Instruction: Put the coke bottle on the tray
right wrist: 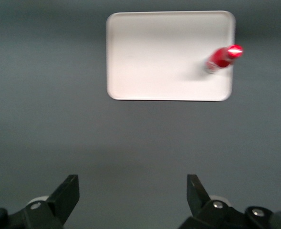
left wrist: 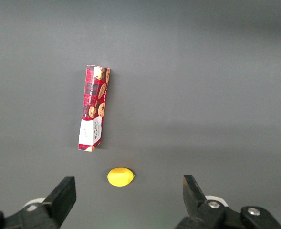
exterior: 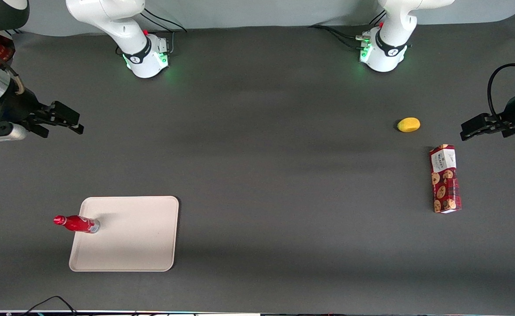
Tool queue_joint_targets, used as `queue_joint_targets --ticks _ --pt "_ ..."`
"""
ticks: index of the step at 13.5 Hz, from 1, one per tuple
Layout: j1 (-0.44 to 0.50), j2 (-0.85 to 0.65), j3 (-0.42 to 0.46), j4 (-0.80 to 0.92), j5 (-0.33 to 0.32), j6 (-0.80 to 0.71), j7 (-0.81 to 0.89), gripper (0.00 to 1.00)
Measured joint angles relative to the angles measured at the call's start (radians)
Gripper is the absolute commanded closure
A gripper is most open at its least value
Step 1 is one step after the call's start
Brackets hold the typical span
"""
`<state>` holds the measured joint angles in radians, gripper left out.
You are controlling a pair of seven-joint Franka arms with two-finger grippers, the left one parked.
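Note:
The small red coke bottle (exterior: 78, 223) stands upright on the cream-beige tray (exterior: 134, 241), close to the tray's rim on the working arm's end. The wrist view shows the coke bottle (right wrist: 220, 58) on the tray (right wrist: 164, 57) as well. My right gripper (exterior: 66, 119) hangs open and empty well above the table, farther from the front camera than the tray and clear of the bottle. Its two fingers stand wide apart around bare table in the wrist view, gripper (right wrist: 133, 188).
A long red cookie box (exterior: 445, 178) and a small yellow lemon-like object (exterior: 408, 124) lie toward the parked arm's end of the table. Both arm bases (exterior: 145, 55) stand along the back edge. Cables run along the table's front edge.

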<state>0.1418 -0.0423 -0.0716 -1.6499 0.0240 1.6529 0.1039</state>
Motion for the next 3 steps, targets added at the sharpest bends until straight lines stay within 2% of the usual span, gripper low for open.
queue_joint_targets --ticks 1,3 --pt "-0.001 0.000 0.006 -0.001 -0.030 0.000 0.016 0.00" --pt "-0.001 0.002 0.021 -0.003 -0.050 0.000 0.032 0.00"
